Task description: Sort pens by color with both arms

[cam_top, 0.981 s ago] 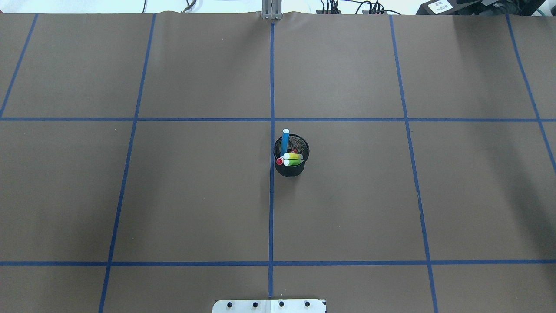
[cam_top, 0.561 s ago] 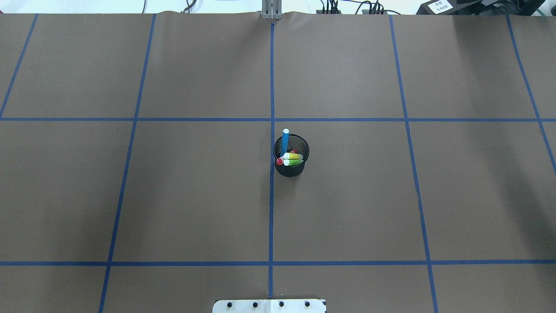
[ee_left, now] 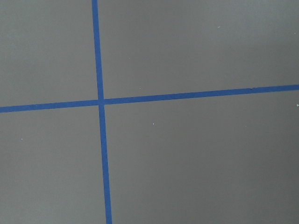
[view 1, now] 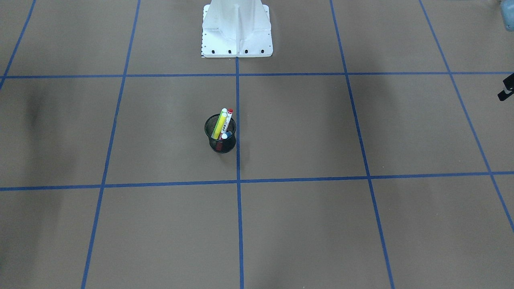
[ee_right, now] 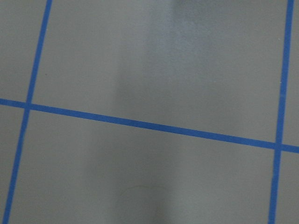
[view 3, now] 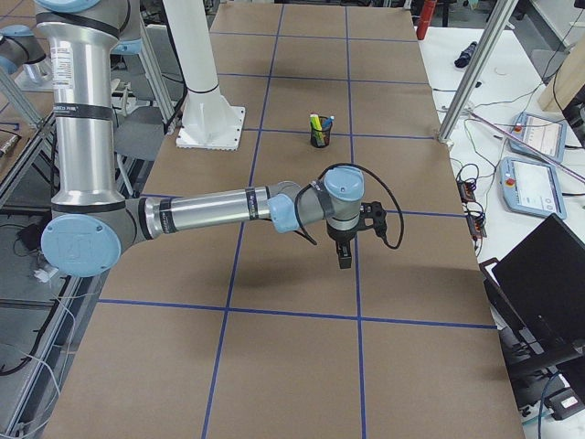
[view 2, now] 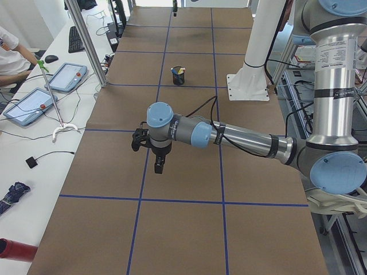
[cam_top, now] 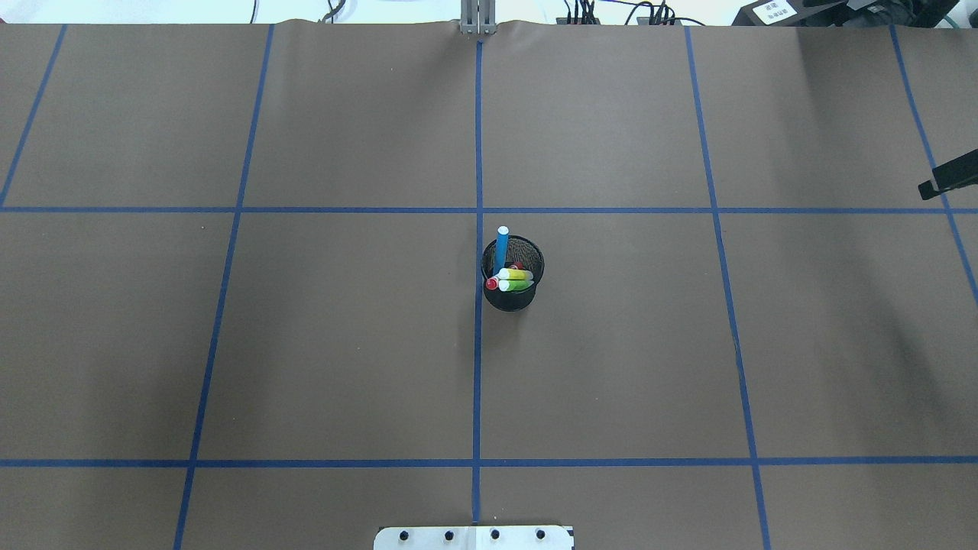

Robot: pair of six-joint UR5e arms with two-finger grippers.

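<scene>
Overhead exterior shows, nearest the camera, one white base mount [cam_top: 474, 537] at the near edge of the table [cam_top: 306, 344], sitting on the central blue tape line [cam_top: 477, 382]. Farther out, at mid-table and just right of that line, one black mesh cup [cam_top: 512, 299] stands upright with all four pens in it. One blue pen [cam_top: 502, 248] leans toward the far side, its pale cap above the rim. One yellow pen [cam_top: 518, 273] and one green pen [cam_top: 519, 285] lean side by side toward the robot. One white pen [cam_top: 492, 283] shows a red end beside them. There are two arms, and the side views show both reaching out low toward opposite ends of the table. The left arm [view 2: 229, 134] carries the left gripper [view 2: 158, 167] pointing down above the brown surface. The right arm [view 3: 219, 210] carries the right gripper [view 3: 344, 262] the same way. Each gripper is well apart from the cup and touches neither cup nor pen; whether their fingers are parted or closed cannot be told. The cup stands well apart from every table edge. Cables [cam_top: 611, 14] lie along the far edge.
</scene>
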